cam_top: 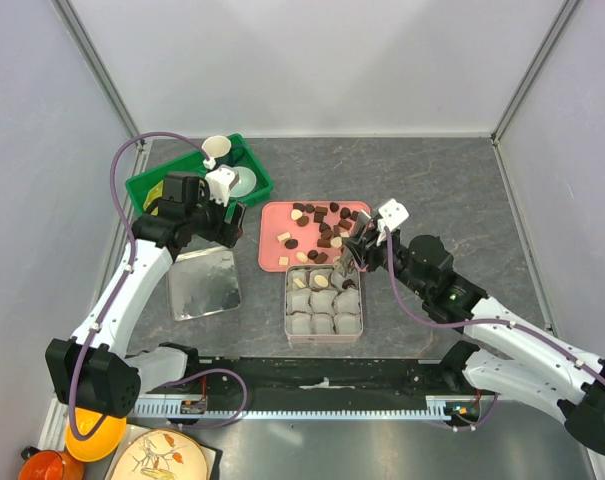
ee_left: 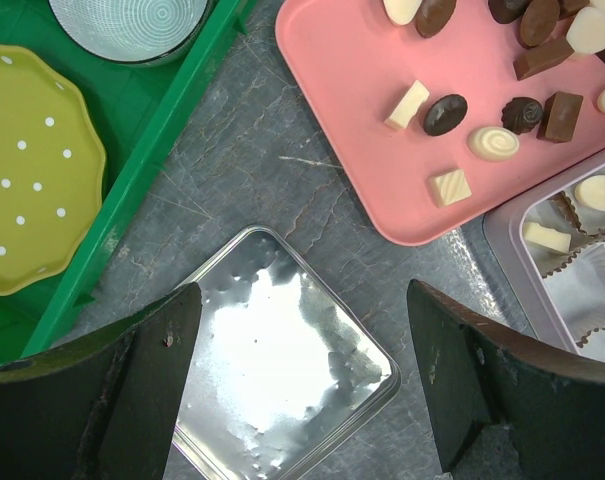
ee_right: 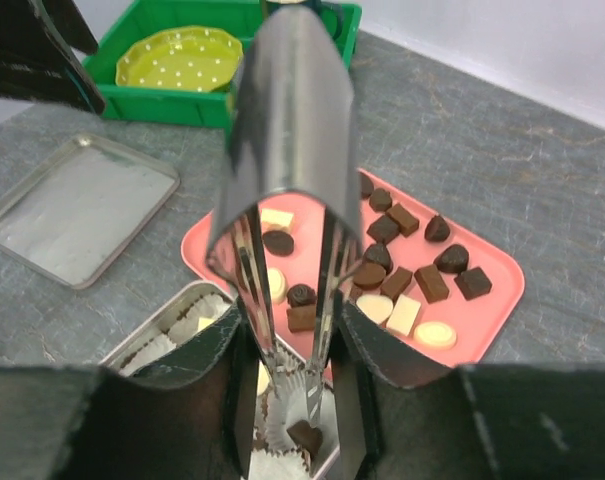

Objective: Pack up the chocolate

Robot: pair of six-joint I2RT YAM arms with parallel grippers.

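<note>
Dark and cream chocolates [cam_top: 327, 225] lie scattered on a pink tray [cam_top: 275, 228]; they also show in the left wrist view [ee_left: 445, 114] and the right wrist view [ee_right: 402, 285]. A tin [cam_top: 287, 312] of paper cups sits in front of the tray, with a few pieces in its far cups. My right gripper [cam_top: 357, 255] is shut on metal tongs [ee_right: 292, 150] and holds them over the tin's far right corner. The tong tips stand slightly apart just above a dark chocolate [ee_right: 304, 437] lying in a cup. My left gripper [ee_left: 302, 380] is open and empty above the tin lid [ee_left: 272, 350].
A green bin [cam_top: 197, 180] at the back left holds a yellow dotted plate [ee_left: 32, 170], a bowl [ee_left: 132, 25] and a white cup [cam_top: 216, 148]. The lid [cam_top: 203, 284] lies left of the tin. White walls enclose the grey table.
</note>
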